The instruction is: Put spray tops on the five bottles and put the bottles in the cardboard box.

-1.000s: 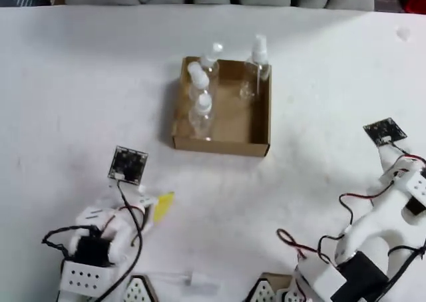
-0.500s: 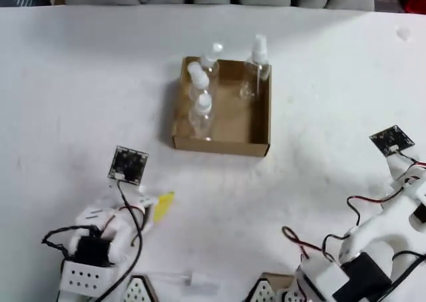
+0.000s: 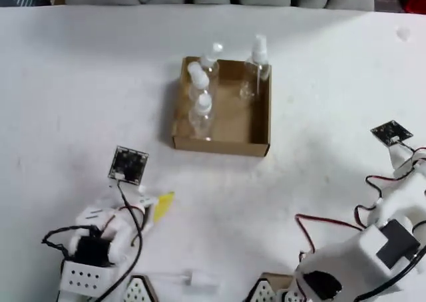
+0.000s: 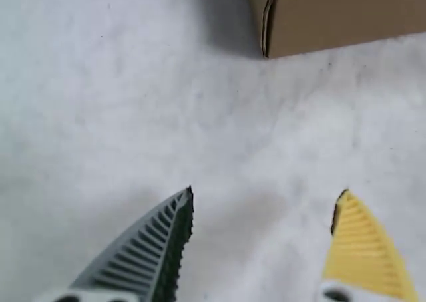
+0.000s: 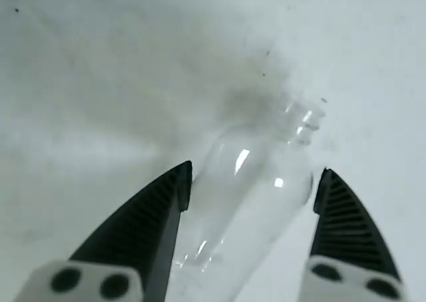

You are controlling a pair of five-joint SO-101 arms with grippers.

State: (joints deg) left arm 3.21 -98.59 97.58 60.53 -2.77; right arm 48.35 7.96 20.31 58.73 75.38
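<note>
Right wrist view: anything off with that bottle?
Yes. The bottle lies on its side on the table inside the open right tool, neck bare, uncapped. A loose spray top lies at the table's near edge in the high view.

Bright, even light washes the counter [image 3: 80, 82]; the cardboard box [image 4: 333, 22] casts a soft shadow beside its wall, and highlights glint on the clear bottle [image 5: 253, 182]

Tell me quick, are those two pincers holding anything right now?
Left pincer: open, holding nothing.
Right pincer: open, straddling a bottle that lies on its side without a spray top.
</note>
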